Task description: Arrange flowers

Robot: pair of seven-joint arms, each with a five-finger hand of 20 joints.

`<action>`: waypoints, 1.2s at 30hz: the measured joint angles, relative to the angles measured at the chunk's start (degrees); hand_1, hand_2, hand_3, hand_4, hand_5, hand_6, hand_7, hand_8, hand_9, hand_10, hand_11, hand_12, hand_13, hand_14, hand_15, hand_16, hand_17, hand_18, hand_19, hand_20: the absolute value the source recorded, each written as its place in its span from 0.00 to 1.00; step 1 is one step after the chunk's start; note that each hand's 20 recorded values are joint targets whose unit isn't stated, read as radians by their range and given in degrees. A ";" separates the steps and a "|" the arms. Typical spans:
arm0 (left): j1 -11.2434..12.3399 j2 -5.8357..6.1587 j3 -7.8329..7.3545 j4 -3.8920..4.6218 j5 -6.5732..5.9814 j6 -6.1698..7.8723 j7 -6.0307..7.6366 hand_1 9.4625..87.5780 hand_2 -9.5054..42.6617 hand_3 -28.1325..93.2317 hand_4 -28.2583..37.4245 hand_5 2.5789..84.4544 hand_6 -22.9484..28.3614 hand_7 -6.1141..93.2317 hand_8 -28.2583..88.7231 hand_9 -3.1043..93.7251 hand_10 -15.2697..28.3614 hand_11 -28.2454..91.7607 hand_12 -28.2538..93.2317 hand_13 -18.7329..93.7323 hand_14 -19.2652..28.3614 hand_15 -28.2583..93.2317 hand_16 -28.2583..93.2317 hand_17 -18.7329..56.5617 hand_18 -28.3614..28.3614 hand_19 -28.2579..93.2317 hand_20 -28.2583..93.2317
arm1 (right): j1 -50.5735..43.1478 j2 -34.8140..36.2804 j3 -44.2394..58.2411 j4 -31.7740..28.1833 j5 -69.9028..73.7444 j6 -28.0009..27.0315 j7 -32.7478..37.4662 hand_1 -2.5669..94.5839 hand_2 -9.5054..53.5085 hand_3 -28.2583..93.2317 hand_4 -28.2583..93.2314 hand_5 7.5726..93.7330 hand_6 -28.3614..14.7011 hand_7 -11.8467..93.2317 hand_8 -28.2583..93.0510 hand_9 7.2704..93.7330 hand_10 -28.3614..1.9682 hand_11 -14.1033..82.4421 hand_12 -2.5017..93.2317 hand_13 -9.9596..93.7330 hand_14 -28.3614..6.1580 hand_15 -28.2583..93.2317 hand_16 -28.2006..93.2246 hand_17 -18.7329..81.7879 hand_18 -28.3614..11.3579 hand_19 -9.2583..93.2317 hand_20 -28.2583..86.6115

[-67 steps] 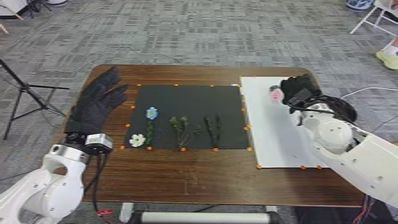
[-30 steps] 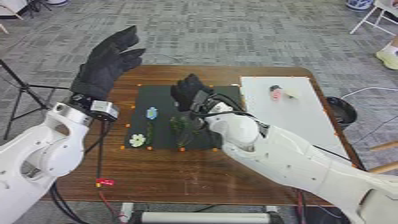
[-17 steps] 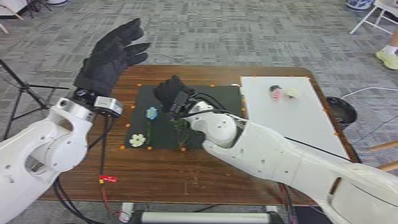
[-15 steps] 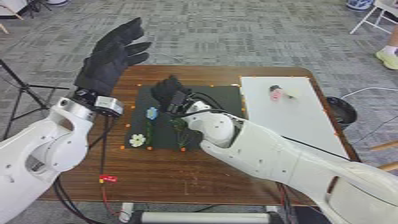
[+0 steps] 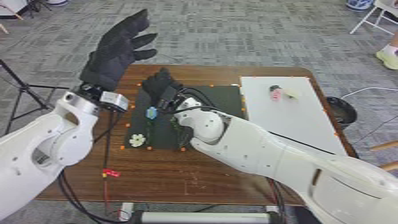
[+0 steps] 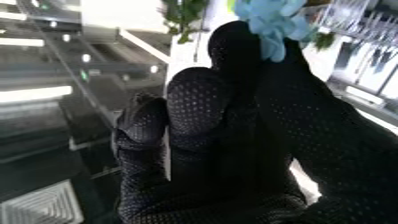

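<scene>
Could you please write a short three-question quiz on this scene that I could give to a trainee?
1. True or false: the white flower lies on the white board.
2. Multiple choice: which flower is closest to the robot's right hand in the head view? (a) the pink one, (b) the blue one, (c) the white one.
3. Fill in the missing word: the pink flower lies on the ____ board.

Key:
1. False; the white flower lies on the black mat.
2. b; the blue flower is right by that hand.
3. white; the white board is on the right side of the table.
</scene>
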 measured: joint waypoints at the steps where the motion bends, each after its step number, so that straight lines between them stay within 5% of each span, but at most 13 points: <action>1: -0.24 -0.10 0.05 0.06 0.00 -0.01 0.00 0.22 0.10 0.77 0.05 0.25 0.46 0.18 0.19 0.23 0.53 0.27 0.42 0.34 0.58 0.39 0.29 0.24 0.81 0.83 0.00 | 0.08 -0.29 -0.14 0.61 -0.02 1.16 0.20 0.50 0.00 0.97 0.00 0.83 0.79 0.54 0.24 0.93 0.79 0.38 0.58 0.79 0.72 0.74 0.59 0.55 0.23 0.95 0.66; 7: -1.50 -0.70 0.76 0.56 0.00 -0.13 0.03 0.22 0.10 0.77 0.05 0.25 0.46 0.18 0.20 0.23 0.53 0.26 0.43 0.34 0.58 0.36 0.30 0.24 0.82 0.82 0.00 | 0.45 -2.07 -0.94 4.33 -0.33 6.36 0.84 0.49 0.00 0.97 0.00 0.78 0.81 0.55 0.20 0.91 0.78 0.34 0.52 0.77 0.74 0.73 0.58 0.53 0.25 0.94 0.66; 10: -2.12 -1.00 1.36 0.78 0.00 -0.27 0.04 0.23 0.10 0.77 0.05 0.26 0.46 0.18 0.20 0.23 0.53 0.27 0.43 0.33 0.59 0.36 0.31 0.21 0.83 0.81 0.01 | 0.50 -2.96 -1.14 6.24 -0.39 9.01 1.31 0.44 0.00 0.97 0.00 0.61 0.80 0.42 0.10 0.71 0.73 0.36 0.26 0.69 0.69 0.76 0.52 0.49 0.27 0.91 0.65; 13: -2.28 -1.25 1.46 0.81 0.00 -0.36 0.08 0.23 0.10 0.77 0.05 0.26 0.47 0.20 0.19 0.23 0.54 0.29 0.42 0.33 0.60 0.37 0.31 0.17 0.85 0.75 0.12 | -0.12 -2.74 0.29 4.90 -0.38 8.27 1.43 0.39 0.00 0.99 0.00 0.47 0.72 0.35 0.10 0.55 0.72 0.32 0.17 0.62 0.64 0.81 0.43 0.45 0.28 0.89 0.65; 20: -1.43 -1.31 0.44 0.74 0.00 -0.46 0.15 0.23 0.10 0.77 0.05 0.26 0.47 0.20 0.18 0.22 0.55 0.31 0.41 0.32 0.62 0.43 0.29 0.17 0.83 0.76 0.12 | -0.91 -0.09 2.94 -5.53 -0.47 -10.40 0.69 0.39 0.00 1.00 0.00 0.36 0.70 0.32 0.11 0.42 0.70 0.26 0.16 0.54 0.60 0.82 0.39 0.41 0.26 0.86 0.65; 24: -0.91 -1.31 0.12 0.74 -0.01 -0.46 0.21 0.23 0.11 0.77 0.05 0.25 0.47 0.22 0.18 0.22 0.56 0.34 0.40 0.31 0.65 0.44 0.28 0.12 0.84 0.62 0.27 | -1.35 -0.09 4.54 -5.66 -0.82 -14.86 0.08 0.42 0.00 1.00 0.00 0.35 0.69 0.33 0.12 0.41 0.69 0.26 0.16 0.50 0.61 0.81 0.39 0.39 0.27 0.84 0.65; 36: 0.85 -1.31 -1.14 0.66 -0.02 -0.53 0.19 0.23 0.11 0.77 0.05 0.26 0.48 0.22 0.18 0.22 0.57 0.34 0.39 0.31 0.68 0.42 0.29 0.10 0.83 0.53 0.32 | -3.02 1.01 9.58 -6.80 -3.54 -29.19 -7.36 0.44 0.00 0.97 0.00 0.37 0.71 0.36 0.11 0.44 0.79 0.29 0.17 0.50 0.63 0.85 0.43 0.37 0.29 0.83 0.67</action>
